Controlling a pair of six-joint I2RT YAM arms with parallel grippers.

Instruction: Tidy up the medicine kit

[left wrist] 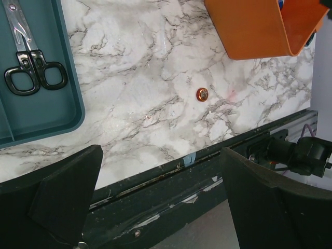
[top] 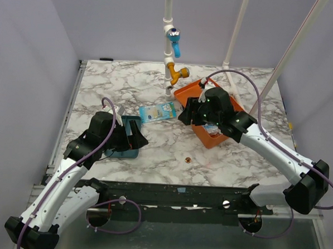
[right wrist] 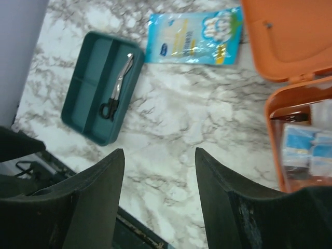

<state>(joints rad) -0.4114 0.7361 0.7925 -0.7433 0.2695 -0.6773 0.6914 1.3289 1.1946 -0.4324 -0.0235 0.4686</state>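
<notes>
**Item 1.** Right gripper (right wrist: 160, 155): fingers spread, nothing between them. It hangs over the bare marble table (right wrist: 197, 114), lower centre of the right wrist view.

**Item 2.** Medicine kit (right wrist: 290, 41): orange, lid open, at the right edge of that view. Blue-and-white packs (right wrist: 306, 150) lie inside.

**Item 3.** Loose packet (right wrist: 192, 36): flat on the table at top centre, just beside the kit's lid.

**Item 4.** Teal tray (right wrist: 83, 98): upper left, holding scissors (right wrist: 116, 91).

**Item 5.** Left gripper (left wrist: 161, 171): spread wide and empty, near the tray's corner.

**Step, as judged:** between placements, with the kit partly filled.

**Next move, as judged:** come down on the loose packet, pinch its thin edge cleanly, and carry it into the kit.
</notes>
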